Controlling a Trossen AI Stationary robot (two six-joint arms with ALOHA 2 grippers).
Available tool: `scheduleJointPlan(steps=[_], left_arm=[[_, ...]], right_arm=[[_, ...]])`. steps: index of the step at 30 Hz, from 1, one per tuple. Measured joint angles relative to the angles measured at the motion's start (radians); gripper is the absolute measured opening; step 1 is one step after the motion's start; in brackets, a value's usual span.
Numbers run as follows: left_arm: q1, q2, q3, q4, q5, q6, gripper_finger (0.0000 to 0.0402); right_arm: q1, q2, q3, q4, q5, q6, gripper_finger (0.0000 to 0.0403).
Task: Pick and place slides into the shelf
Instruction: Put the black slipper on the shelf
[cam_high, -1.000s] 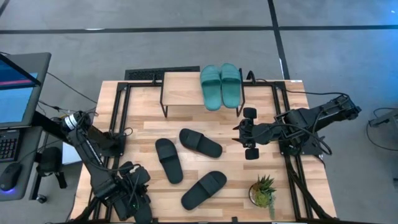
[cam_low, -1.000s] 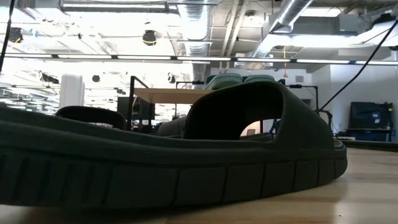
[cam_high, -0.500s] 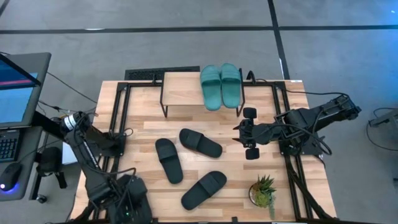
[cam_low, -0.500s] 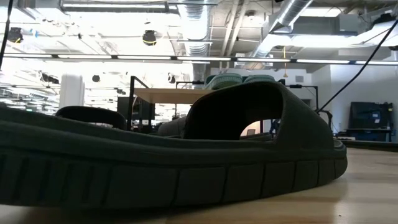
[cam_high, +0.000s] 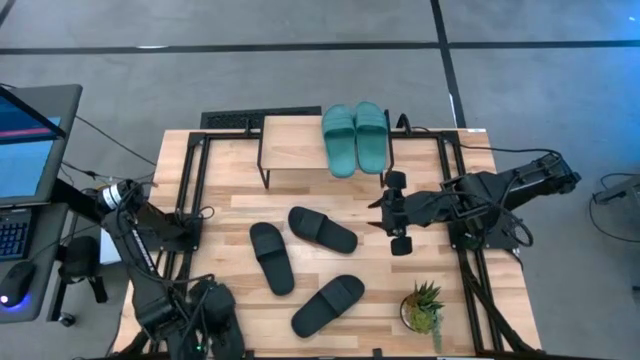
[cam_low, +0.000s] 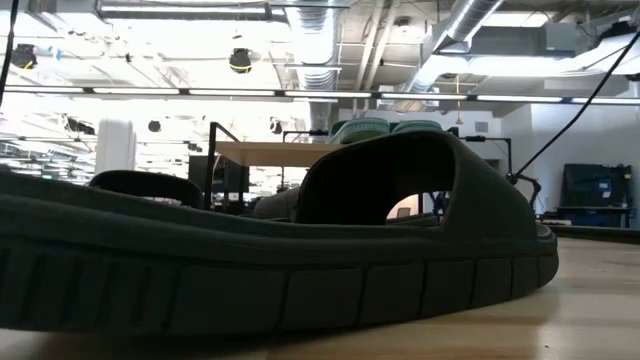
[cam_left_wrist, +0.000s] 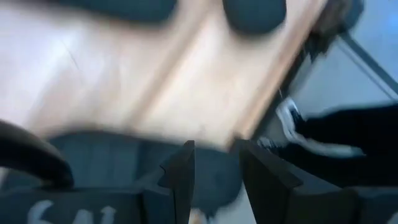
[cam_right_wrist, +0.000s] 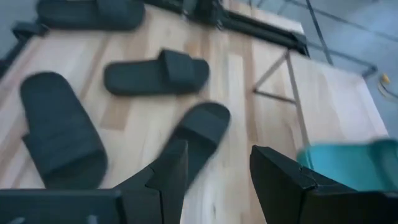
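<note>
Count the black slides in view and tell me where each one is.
4 show. Three lie on the table in front of the shelf: one near the middle, one left of it, one nearer the front edge. A fourth lies under the left pincer. Others may be hidden.

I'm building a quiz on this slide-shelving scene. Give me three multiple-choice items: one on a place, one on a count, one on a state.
1. Where is the teal pair?
A. on the shelf's top board
B. beside the plant
C. on the floor

2. How many black slides lie on the table in the high view?
A. one
B. four
C. five

3. The right pincer is:
A. shut on a slide
B. open, holding nothing
C. out of view

A: the teal pair lies on the shelf.
B: four black slides show.
B: the right pincer has its fingers apart.
</note>
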Motion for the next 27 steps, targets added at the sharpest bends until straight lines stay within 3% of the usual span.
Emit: scheduleJointPlan(steps=[5, 14, 21, 27], left_arm=[[0.060, 0.000, 0.001, -0.092, -0.170, 0.133, 0.0116], [0.201, 0.000, 0.001, -0.133, -0.188, 0.422, 0.0116], [0.266, 0.000, 0.001, -0.130, -0.260, 0.541, 0.0116], [0.300, 0.000, 0.001, -0.114, -0.239, 0.583, 0.0116]], right_arm=[[0.000, 0.004, 0.001, 0.075, -0.023, -0.040, 0.0161], [-0.006, 0.028, 0.002, 0.044, -0.043, -0.067, 0.0161], [-0.006, 0.136, 0.000, -0.039, -0.110, -0.062, 0.0161], [0.002, 0.186, 0.000, -0.022, -0.130, -0.083, 0.0161]])
